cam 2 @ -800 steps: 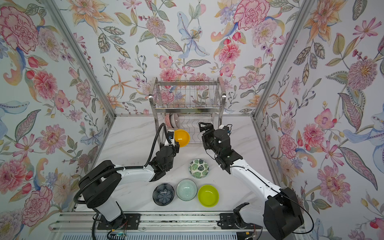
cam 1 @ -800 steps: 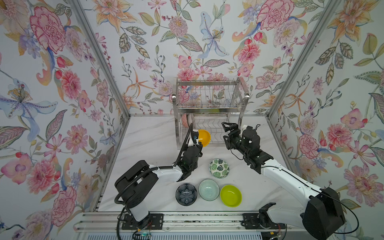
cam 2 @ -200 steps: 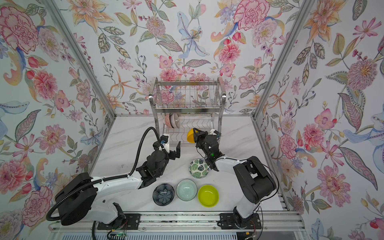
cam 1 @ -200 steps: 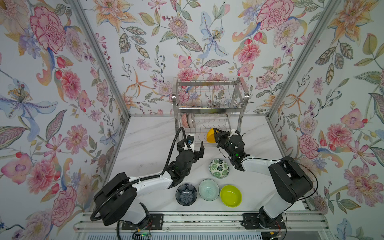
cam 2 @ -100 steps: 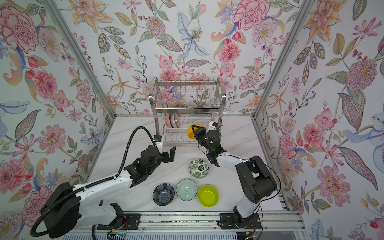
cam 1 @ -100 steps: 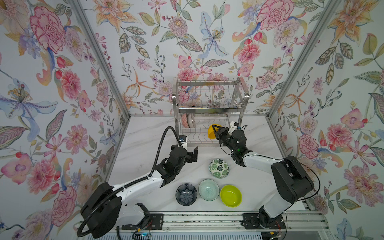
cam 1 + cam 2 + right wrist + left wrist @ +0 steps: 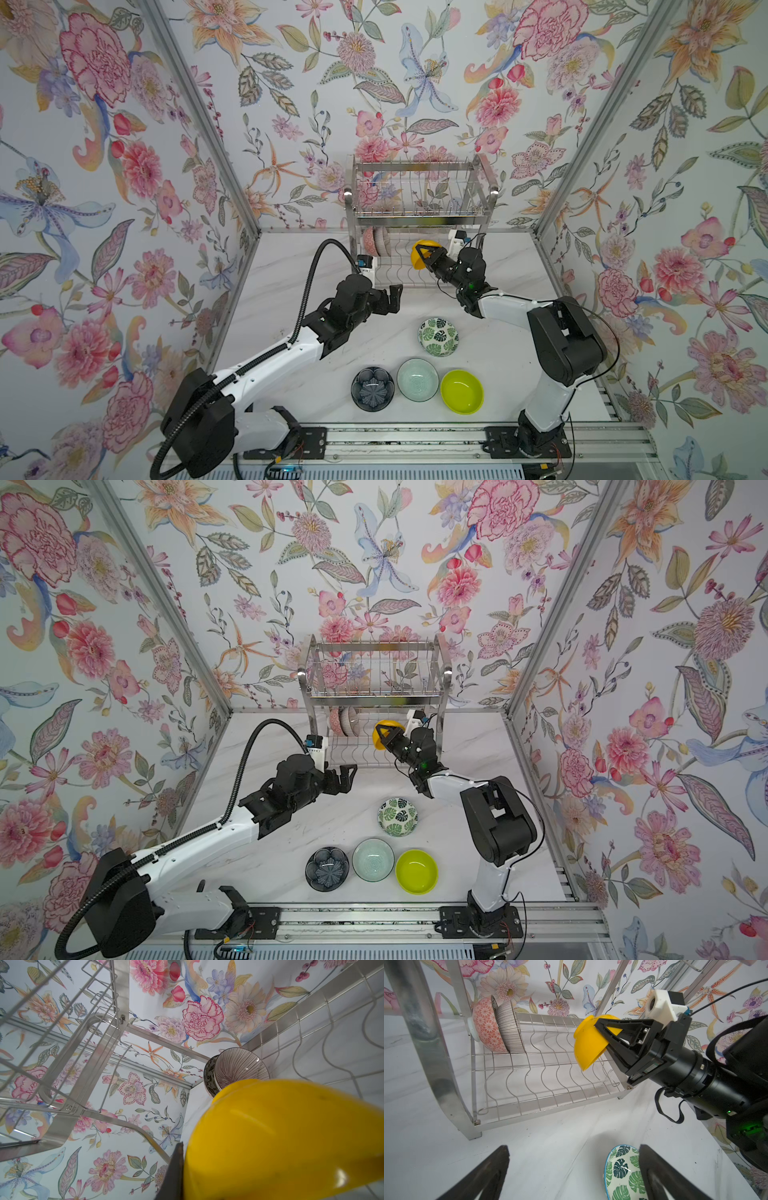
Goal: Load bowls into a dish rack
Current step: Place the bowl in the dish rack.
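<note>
The steel dish rack [image 7: 419,216] [image 7: 374,679] stands at the back. My right gripper [image 7: 419,250] [image 7: 380,729] [image 7: 601,1033] is shut on the rim of the orange-yellow bowl [image 7: 419,259] [image 7: 379,739] [image 7: 588,1047] [image 7: 291,1136], holding it tilted above the wavy wires of the lower tier [image 7: 529,1068]. Two bowls [image 7: 376,241] [image 7: 496,1026] [image 7: 239,1068] stand on edge at that tier's left end. My left gripper [image 7: 392,297] [image 7: 349,775] [image 7: 574,1151] hangs open and empty in front of the rack, beside the green leaf-print bowl [image 7: 438,336] [image 7: 623,1174].
A dark flower-shaped bowl [image 7: 372,388], a pale mint bowl [image 7: 417,379] and a lime green bowl [image 7: 462,391] sit in a row near the front edge. The rack's curved leg [image 7: 436,1059] stands close to the left gripper. Floral walls close three sides.
Four seconds ago my left gripper held the orange-yellow bowl; the right one has it now and has carried it back over the lower tier. The left gripper has opened and stays in front of the rack.
</note>
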Robot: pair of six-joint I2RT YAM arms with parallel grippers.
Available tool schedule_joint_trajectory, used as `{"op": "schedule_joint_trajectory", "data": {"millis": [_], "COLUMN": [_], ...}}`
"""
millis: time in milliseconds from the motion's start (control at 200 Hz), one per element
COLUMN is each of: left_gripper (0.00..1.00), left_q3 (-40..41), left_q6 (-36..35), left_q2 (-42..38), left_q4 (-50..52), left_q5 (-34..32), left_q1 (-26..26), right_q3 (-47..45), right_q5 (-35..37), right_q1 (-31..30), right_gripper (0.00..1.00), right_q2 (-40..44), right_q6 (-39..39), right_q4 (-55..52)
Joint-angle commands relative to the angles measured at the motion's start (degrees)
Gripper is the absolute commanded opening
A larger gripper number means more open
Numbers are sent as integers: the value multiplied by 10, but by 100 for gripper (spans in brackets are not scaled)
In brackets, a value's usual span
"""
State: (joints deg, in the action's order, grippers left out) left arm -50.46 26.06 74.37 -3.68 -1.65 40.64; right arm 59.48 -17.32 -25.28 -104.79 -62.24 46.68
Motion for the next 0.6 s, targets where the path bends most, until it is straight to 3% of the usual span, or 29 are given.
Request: {"op": "schedule_joint_trajectory", "data": {"millis": [0,280,596], "left_gripper": [99,99,99], "left_q3": [2,11,44], "left_q6": [38,91,104], "left_q2": [23,48,63], "left_q4": [-35,-141,-188], "left_q5": [35,124,152], "left_q1": [-17,-57,-61], "right_q3": [38,152,275], "right_q5": [-57,-190,-253], "right_q1": [11,44,47], "right_gripper": [0,0,0], "right_q2": [-20,-130,-202], "right_q6": [54,82,152], "right_q4": [46,62,-38]}}
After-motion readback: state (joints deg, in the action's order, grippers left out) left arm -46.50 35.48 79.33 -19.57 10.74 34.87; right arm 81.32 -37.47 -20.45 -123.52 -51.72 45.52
